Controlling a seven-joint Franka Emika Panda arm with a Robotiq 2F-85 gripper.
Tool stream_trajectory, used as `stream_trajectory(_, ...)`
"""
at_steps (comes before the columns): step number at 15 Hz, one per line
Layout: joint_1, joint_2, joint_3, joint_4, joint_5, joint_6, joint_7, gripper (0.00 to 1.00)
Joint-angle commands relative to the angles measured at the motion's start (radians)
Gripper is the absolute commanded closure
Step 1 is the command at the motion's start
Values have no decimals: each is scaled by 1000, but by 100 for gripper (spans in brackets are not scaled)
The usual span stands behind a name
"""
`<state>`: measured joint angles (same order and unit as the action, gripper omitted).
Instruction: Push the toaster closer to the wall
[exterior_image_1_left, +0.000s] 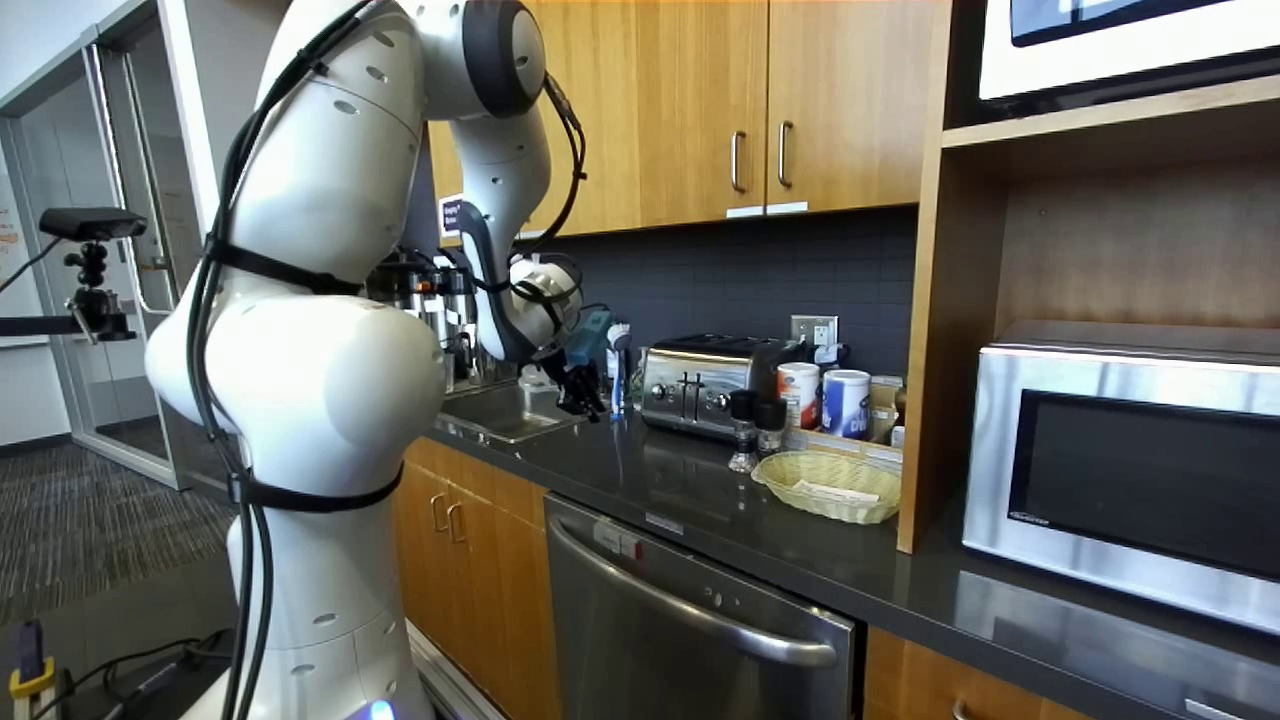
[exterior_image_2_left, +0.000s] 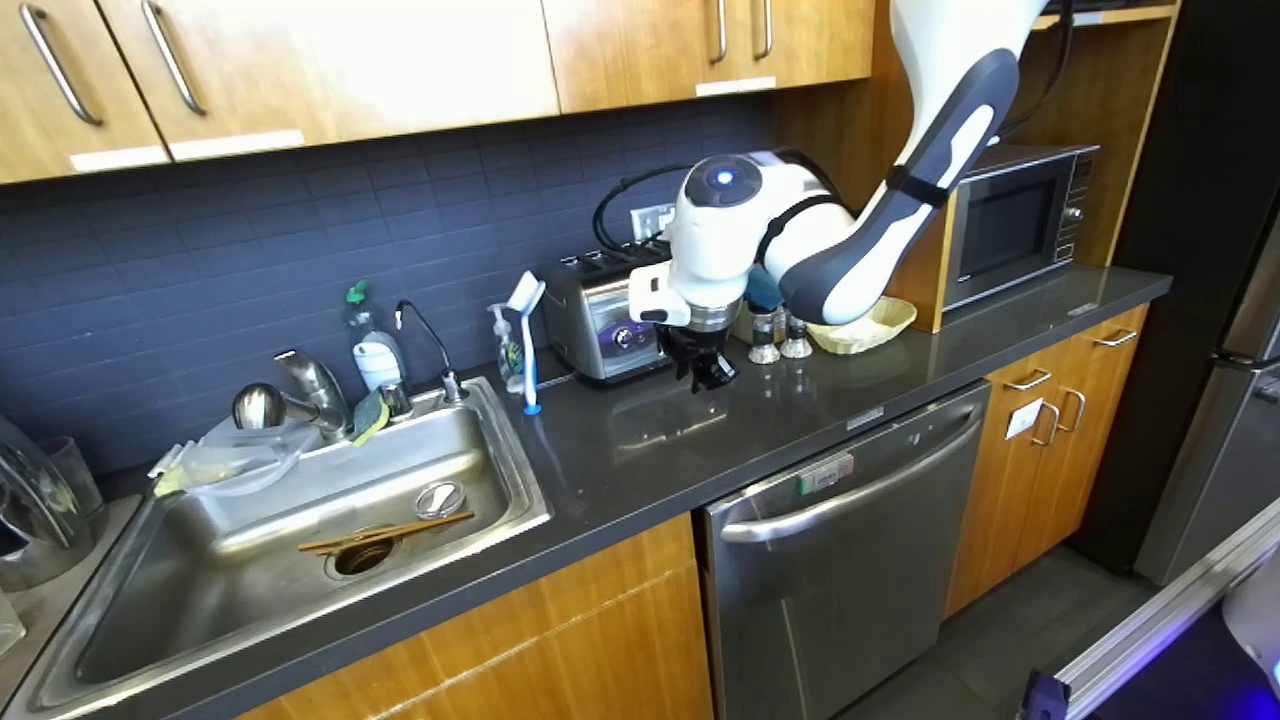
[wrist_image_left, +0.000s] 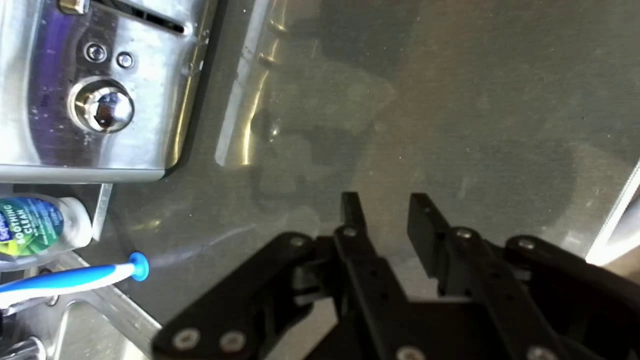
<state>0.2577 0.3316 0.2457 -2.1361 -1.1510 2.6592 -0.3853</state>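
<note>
Wrist view shows your gripper (wrist_image_left: 384, 202) with its fingers (wrist_image_left: 356, 220) parted and nothing between them, over the counter (wrist_image_left: 475, 100) and apart from the toaster (wrist_image_left: 150, 95). The toaster stands on the counter in front of the wall (exterior_image_2_left: 270, 250), with the soap bottle (exterior_image_2_left: 509, 350) and dish brush (exterior_image_2_left: 529, 352) just beside one end. Push near that end and it could pivot rather than slide — swinging into the bottle, or turning its far end into the shakers (exterior_image_1_left: 743, 430). Parted fingers might hook the knob (wrist_image_left: 102, 106); bringing them together should give you a blunter, safer face. Push too high and it may tip. How much gap lies behind it I cannot tell — so go gently, or you could drive it hard into the wall.
</note>
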Motion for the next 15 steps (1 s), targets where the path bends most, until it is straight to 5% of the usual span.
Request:
stream_trajectory(1,3,-87,-2,-77,-25,-16,18,36)
stream_trajectory(3,-4,-96,-6,-96,-21,-17,13,22)
stream_trajectory(4,-9,-100,-7,-105,-17,-15,11,66)
stream_trajectory(6,-16,-106,-11,-119,-15,-9,16,62)
stream_trajectory(11,-32,-125,-17,-149,3,-21,1,99)
stream_trajectory(15,-54,-152,-11,-188,56,-12,-41,100)
